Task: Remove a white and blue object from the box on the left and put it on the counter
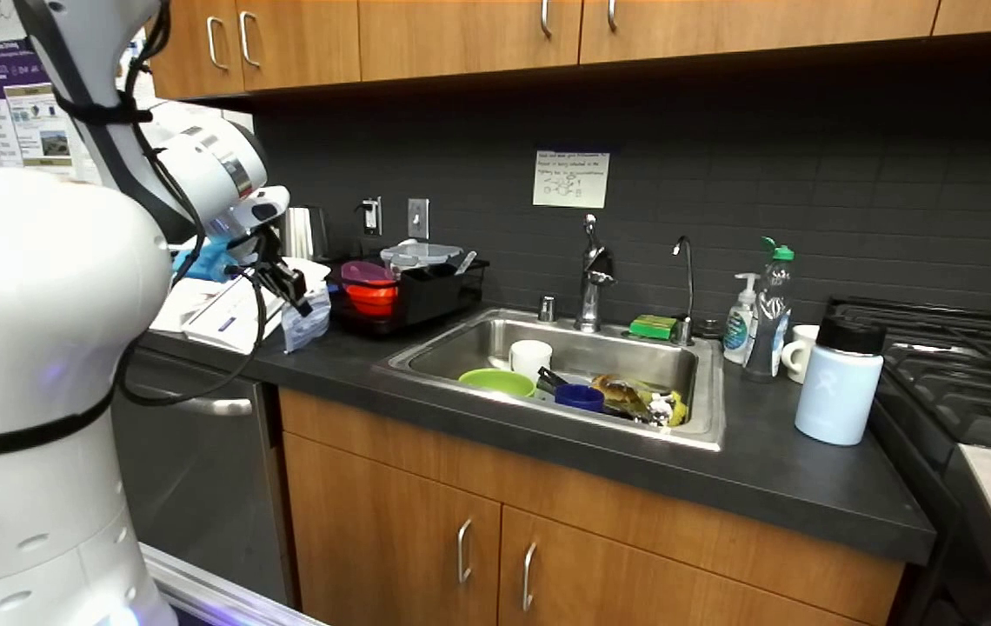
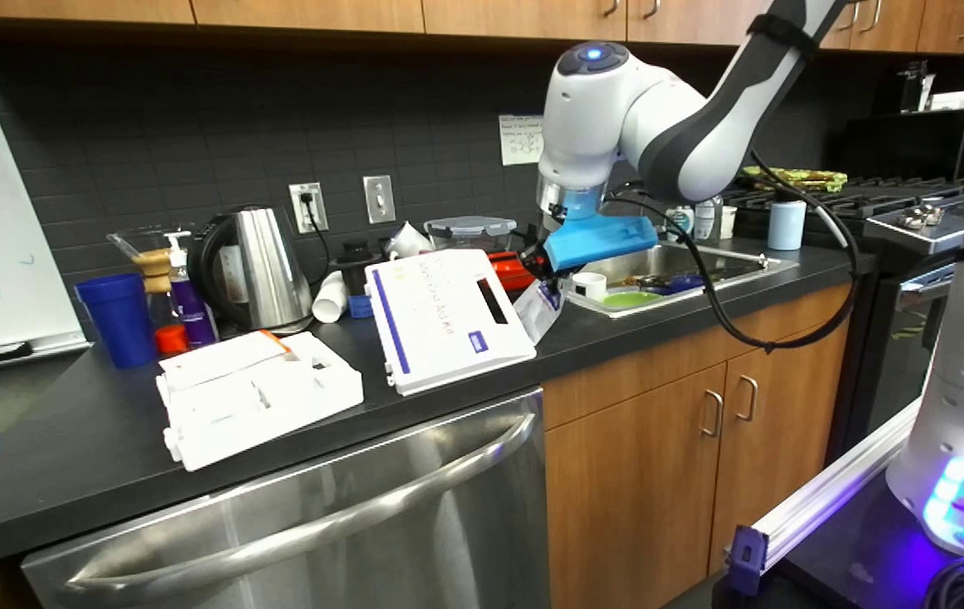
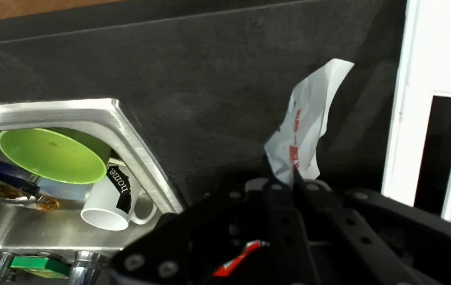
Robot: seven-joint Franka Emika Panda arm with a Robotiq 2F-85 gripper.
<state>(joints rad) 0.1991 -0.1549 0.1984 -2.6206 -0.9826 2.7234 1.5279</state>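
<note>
On or just above the table (image 3: 217, 71) near the sink (image 3: 138, 148), we are pinching the packet (image 3: 306, 118) by its end in the tool (image 3: 292, 185), judging it light, floppy, best held there.

The dark grey-black table (image 2: 93, 431) has a steel sink (image 1: 708, 391) set into it. To one side of the sink it carries an open white box (image 2: 296, 402), a white case (image 2: 440, 326) near it, a blue cup (image 2: 118, 321), a purple pump bottle (image 2: 193, 306), a steel kettle (image 2: 269, 275) and a black rack (image 1: 439, 296); to the other, a white pump bottle (image 1: 739, 326), a green-capped bottle (image 1: 771, 304), a white mug (image 1: 798, 358) and a light blue flask (image 1: 839, 396).
</note>
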